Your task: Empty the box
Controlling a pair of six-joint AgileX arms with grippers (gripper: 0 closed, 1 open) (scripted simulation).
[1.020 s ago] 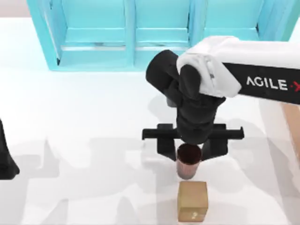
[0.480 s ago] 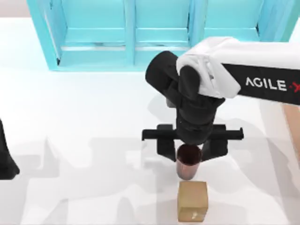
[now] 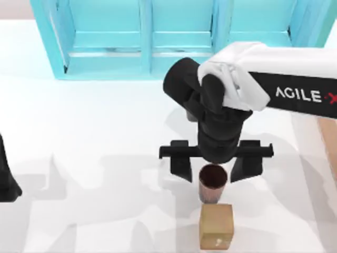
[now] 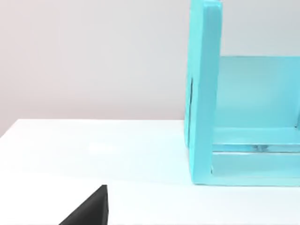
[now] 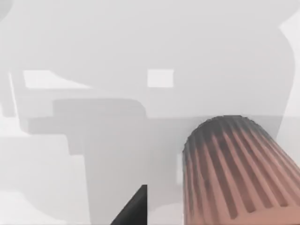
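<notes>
My left gripper (image 3: 6, 182) sits parked at the counter's left edge; I cannot tell how its fingers stand. Toward the right of the counter's near edge, my right gripper (image 3: 215, 167) has just spread its fingers wide apart, letting go of the ribbed reddish-brown cup (image 3: 212, 183), which now stands upright on the counter just behind the small brown cardboard cube (image 3: 216, 225). One more item is out, I judge. The large tan wooden box (image 3: 329, 142) shows as a sliver at the counter's right edge.
</notes>
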